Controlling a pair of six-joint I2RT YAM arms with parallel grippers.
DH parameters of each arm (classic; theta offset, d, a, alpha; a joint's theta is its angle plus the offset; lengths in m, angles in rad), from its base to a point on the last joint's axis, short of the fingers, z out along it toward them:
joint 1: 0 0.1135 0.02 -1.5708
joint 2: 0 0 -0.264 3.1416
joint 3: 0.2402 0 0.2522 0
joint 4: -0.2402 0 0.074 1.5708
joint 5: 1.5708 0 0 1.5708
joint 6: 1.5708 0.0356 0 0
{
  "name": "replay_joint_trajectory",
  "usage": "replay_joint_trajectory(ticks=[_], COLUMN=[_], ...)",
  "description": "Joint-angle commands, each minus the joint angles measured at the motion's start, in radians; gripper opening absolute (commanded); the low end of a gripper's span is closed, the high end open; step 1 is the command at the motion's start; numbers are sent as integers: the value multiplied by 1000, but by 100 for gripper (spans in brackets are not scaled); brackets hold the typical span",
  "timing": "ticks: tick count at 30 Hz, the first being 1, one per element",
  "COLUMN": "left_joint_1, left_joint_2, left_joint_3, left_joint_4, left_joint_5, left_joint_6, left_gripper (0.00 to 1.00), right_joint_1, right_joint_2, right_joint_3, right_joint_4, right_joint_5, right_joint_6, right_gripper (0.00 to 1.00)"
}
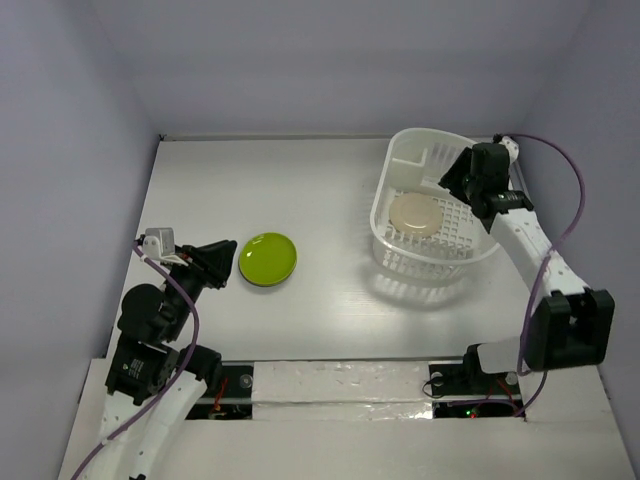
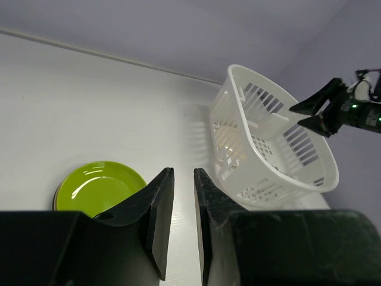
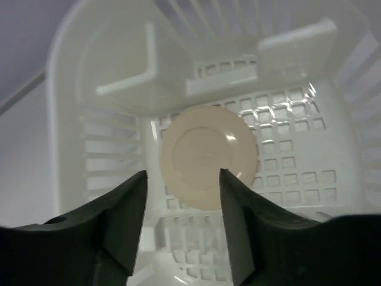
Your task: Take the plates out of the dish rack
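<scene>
The white dish rack (image 1: 385,205) stands at the back right, and it also shows in the left wrist view (image 2: 271,95). One pale tan plate (image 1: 415,215) lies flat on its grid floor (image 3: 208,156). The lime green plate (image 1: 267,259) lies on the table at the left (image 2: 98,187), with a darker rim showing under its left edge. My right gripper (image 1: 447,182) hovers above the rack's far right side, open and empty (image 3: 183,173), with the tan plate below its jaws. My left gripper (image 1: 232,262) is just left of the green plate, empty, its jaws a narrow gap apart (image 2: 183,171).
The rack has a small inner compartment (image 3: 137,71) at its back and slotted walls (image 3: 104,149). The enclosure walls close in at the left, back and right. Bare table (image 1: 300,190) lies between the green plate and the rack.
</scene>
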Motion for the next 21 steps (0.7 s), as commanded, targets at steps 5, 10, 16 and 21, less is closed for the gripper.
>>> replay_joint_trajectory(ticks=[5,10,16,21], left_joint_1=[0,0,0,0], left_joint_2=[-3,9,36,79], left_joint_3=[-5,-6,-5,0], left_joint_4=[46,46,48,52], left_joint_5=[18,23,31,49], left_joint_6=[-1,-1,1,7], left_gripper=[18,19,19,22], right_joint_1=[-144,-165,-165,-174], right_joint_2=[229,354,468,484], right_joint_3=[37,81,106,112], right_joint_4=[-13,-47,-64,-54], right_joint_5=[-280,-308,-395,-441], right_joint_6=[-27,31,62,94], right_gripper=[80,94,94,94])
